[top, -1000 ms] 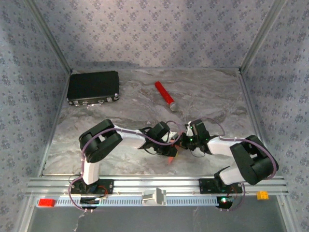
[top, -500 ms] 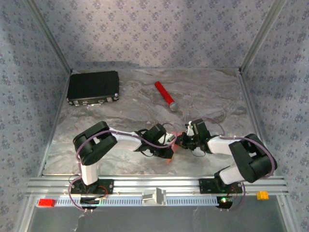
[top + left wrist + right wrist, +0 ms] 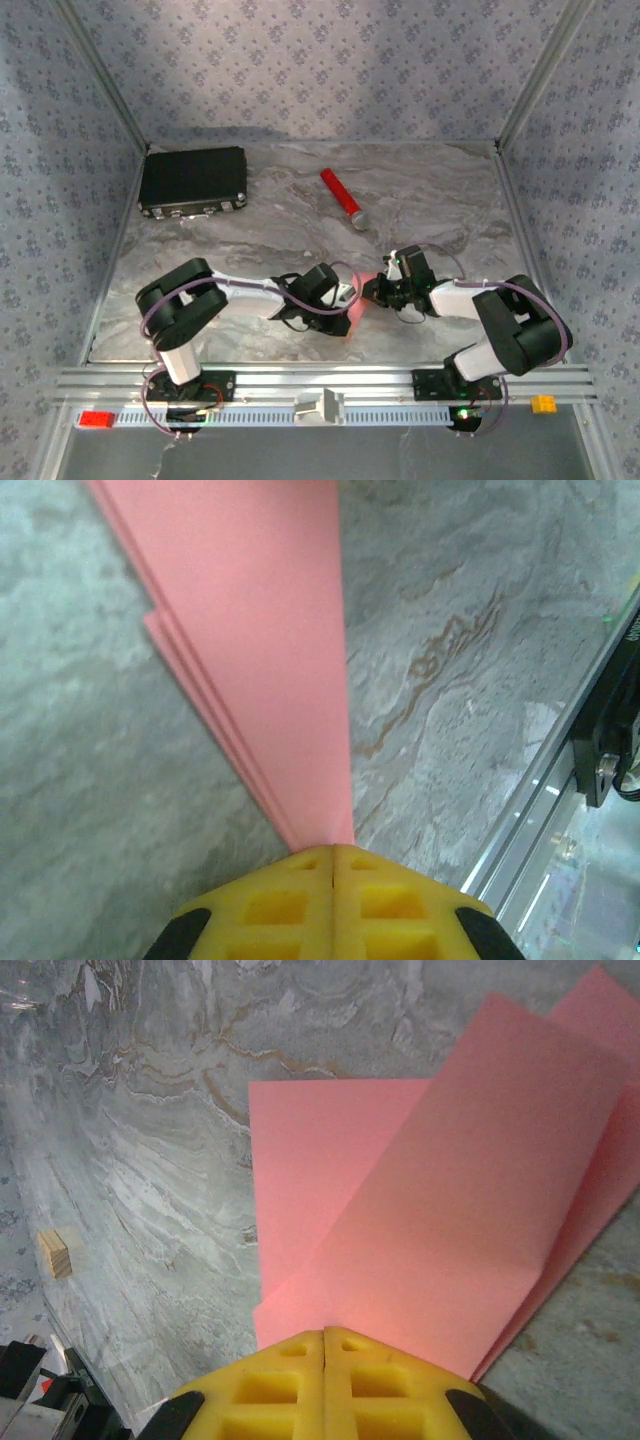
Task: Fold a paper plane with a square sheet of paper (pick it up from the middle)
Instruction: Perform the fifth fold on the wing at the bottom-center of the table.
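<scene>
Left pincer (image 3: 333, 850) and right pincer (image 3: 324, 1332) both pinching the folded pink paper (image 3: 420, 1220)
It's near the worktop's (image 3: 450, 200) front edge, about midway along; red cylinder (image 3: 342, 197) sits further back, black case (image 3: 193, 180) in the far-left corner.

Both arms low, elbows out, left tool (image 3: 346, 301) clamped tight, right tool (image 3: 371, 292) likewise, tips near.

Right gripper (image 3: 325, 1345): yellow fingers pressed together with no gap, clamped on the near edge of the pink-red paper sheet (image 3: 430, 1220). The sheet is folded into overlapping layers, one flap slanting up to the right across a flatter panel. Beneath it is the grey marbled table (image 3: 130, 1160). A small tan block (image 3: 55, 1254) sits well apart at left.
</scene>
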Robot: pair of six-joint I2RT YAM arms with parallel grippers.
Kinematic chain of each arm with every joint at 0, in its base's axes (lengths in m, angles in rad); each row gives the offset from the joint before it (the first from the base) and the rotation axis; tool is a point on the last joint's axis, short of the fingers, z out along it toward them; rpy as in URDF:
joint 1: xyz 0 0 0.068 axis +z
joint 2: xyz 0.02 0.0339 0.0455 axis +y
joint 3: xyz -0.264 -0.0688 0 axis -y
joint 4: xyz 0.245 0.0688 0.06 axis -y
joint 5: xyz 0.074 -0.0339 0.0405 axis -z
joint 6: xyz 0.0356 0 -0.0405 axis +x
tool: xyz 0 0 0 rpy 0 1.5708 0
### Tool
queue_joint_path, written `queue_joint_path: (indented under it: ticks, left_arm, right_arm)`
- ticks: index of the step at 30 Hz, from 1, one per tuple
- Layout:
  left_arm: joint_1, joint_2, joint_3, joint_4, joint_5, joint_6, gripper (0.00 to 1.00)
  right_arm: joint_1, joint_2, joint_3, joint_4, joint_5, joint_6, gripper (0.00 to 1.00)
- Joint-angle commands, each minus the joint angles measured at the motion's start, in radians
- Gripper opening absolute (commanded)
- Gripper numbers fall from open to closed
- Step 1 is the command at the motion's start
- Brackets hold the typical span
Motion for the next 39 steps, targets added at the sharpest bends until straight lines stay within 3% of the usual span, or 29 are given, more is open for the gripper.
queue_joint_path:
  ticks: [1, 7, 12, 19, 39]
  left_arm:
    - [-0.012, -0.063, 0.009, -0.090, -0.045, 0.010, 0.03]
    - [-0.007, -0.093, 0.062, -0.029, -0.071, -0.019, 0.04]
    - [-0.005, -0.004, 0.101, 0.040, 0.024, -0.042, 0.04]
    - [-0.005, 0.080, 0.074, 0.018, 0.026, -0.053, 0.04]
    - [-0.051, -0.039, -0.075, -0.045, -0.032, -0.038, 0.08]
  right_arm:
    - [-0.016, 0.053, -0.032, -0.076, 0.148, 0.003, 0.06]
    - [-0.016, 0.052, -0.034, -0.073, 0.148, 0.005, 0.06]
    - [-0.016, 0.052, -0.034, -0.072, 0.146, 0.006, 0.06]
    - [-0.018, 0.050, -0.035, -0.072, 0.144, 0.006, 0.06]
    - [-0.031, 0.052, -0.031, -0.084, 0.142, -0.005, 0.06]
